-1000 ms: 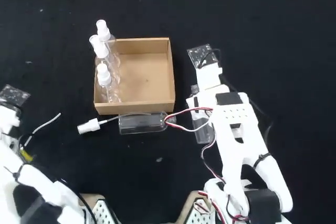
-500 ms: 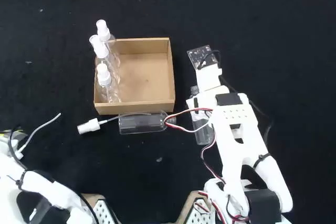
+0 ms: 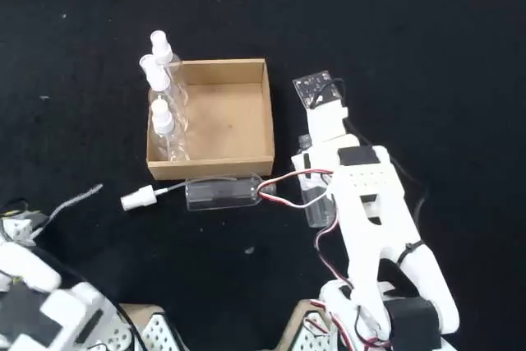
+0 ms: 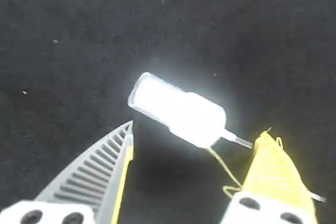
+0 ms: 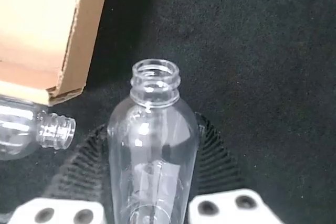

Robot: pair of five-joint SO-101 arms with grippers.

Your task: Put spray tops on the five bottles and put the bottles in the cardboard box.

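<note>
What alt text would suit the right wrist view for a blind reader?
A clear, uncapped bottle sits clamped in the right gripper, with the black table behind. Nearby are a corner of the cardboard box and a second capless bottle lying on its side.

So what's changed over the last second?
The left gripper drew back toward the table's near left corner and is open just short of a loose spray top. The right gripper, shut on an uncapped bottle, stayed put. So did the cardboard box, the three capped bottles and the lying bottle.
</note>
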